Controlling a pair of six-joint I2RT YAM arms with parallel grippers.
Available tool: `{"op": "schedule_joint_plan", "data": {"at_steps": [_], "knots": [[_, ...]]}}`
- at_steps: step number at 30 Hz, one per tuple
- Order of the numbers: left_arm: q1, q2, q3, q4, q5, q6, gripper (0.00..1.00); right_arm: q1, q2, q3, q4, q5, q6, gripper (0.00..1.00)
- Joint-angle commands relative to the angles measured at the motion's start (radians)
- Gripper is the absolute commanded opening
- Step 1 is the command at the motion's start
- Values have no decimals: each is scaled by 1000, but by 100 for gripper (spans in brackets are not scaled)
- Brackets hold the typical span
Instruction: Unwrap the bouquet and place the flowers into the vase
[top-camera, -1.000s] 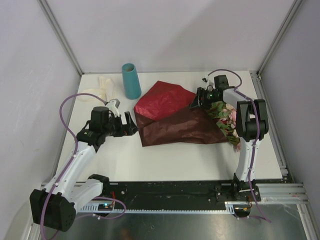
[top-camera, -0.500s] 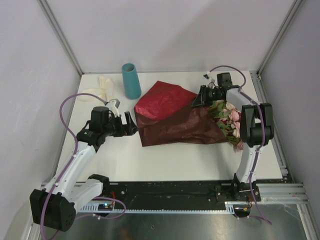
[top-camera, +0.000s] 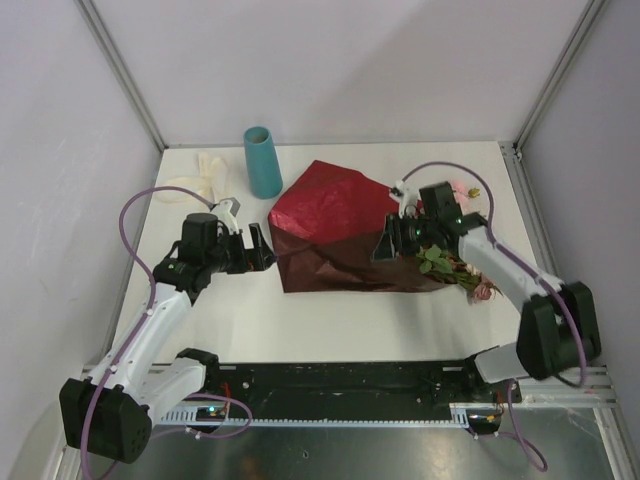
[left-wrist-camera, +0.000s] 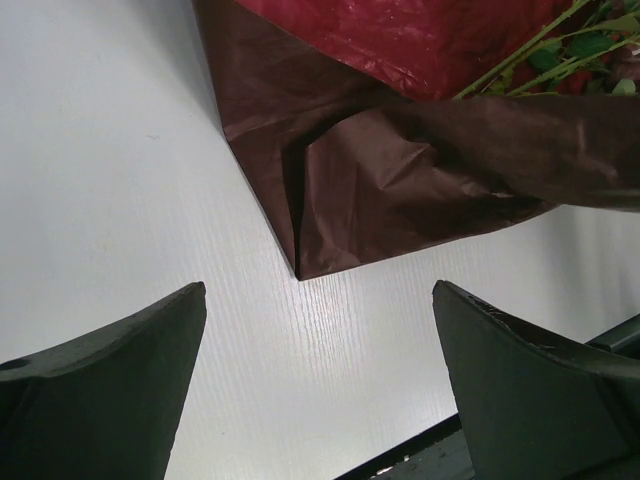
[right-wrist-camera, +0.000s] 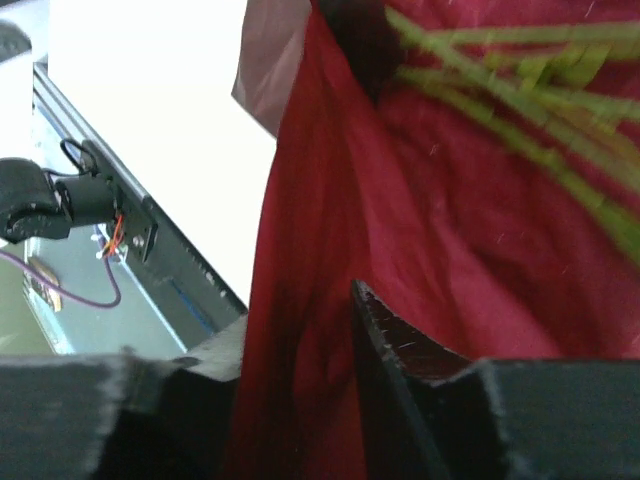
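The dark red wrapping paper (top-camera: 335, 225) of the bouquet lies spread mid-table, one flap folded over. My right gripper (top-camera: 382, 244) is shut on a fold of this paper (right-wrist-camera: 300, 250) at its right side; in the right wrist view the sheet runs between the fingers (right-wrist-camera: 400, 350). The flowers (top-camera: 452, 264) lie on the paper's right part, with green stems (right-wrist-camera: 520, 110) and a pink bloom (top-camera: 460, 190) behind the arm. The teal vase (top-camera: 263, 162) stands upright at the back left. My left gripper (top-camera: 267, 246) hovers open just left of the paper's corner (left-wrist-camera: 300, 265), holding nothing.
A cream ribbon (top-camera: 198, 178) lies crumpled left of the vase. Metal frame posts (top-camera: 125, 80) and grey walls close in the sides and back. A black rail (top-camera: 340, 380) runs along the table's near edge.
My right arm has risen, its gripper coming nearer and closing on the paper's fold. A pink bloom now shows behind it. The left arm has not moved.
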Motion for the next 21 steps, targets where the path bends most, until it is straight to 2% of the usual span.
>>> {"op": "schedule_joint_plan", "data": {"at_steps": [1, 5, 8, 17, 21], "knots": [[-3, -20, 5, 14, 4, -7, 100, 67, -222, -118, -57, 100, 87, 38], [-3, -17, 4, 14, 18, -10, 100, 121, -391, -224, -86, 134, 166, 56], [-4, -10, 4, 14, 26, -11, 100, 154, -490, -260, -118, 145, 213, 64], [-3, -10, 0, 13, 18, -10, 100, 147, -725, -196, -84, 135, 380, 70], [-3, -5, 1, 14, 23, -10, 100, 142, -717, -163, -6, 258, 420, 68]]}}
